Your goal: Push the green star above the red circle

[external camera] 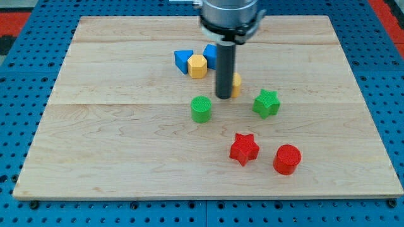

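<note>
Lighting's pretty even here, bright & diffuse, prob from overhead, so we get no hard shadows anywhere. The wooden board point(126, 151) reads pale and a bit washed out w/ only faint grain. Blocks drop just thin soft shadows at their bases, e.g. under the green cylinder point(201, 108) and red circle point(287, 158). The rod throws a small dark patch round my tip point(224, 97). Slight sheen on the metal collar point(229, 14) at the view's top, which is also kinda blurry. We see soft focus overall & low res, so block edges look fuzzy. No obvious edge distortion.
</note>
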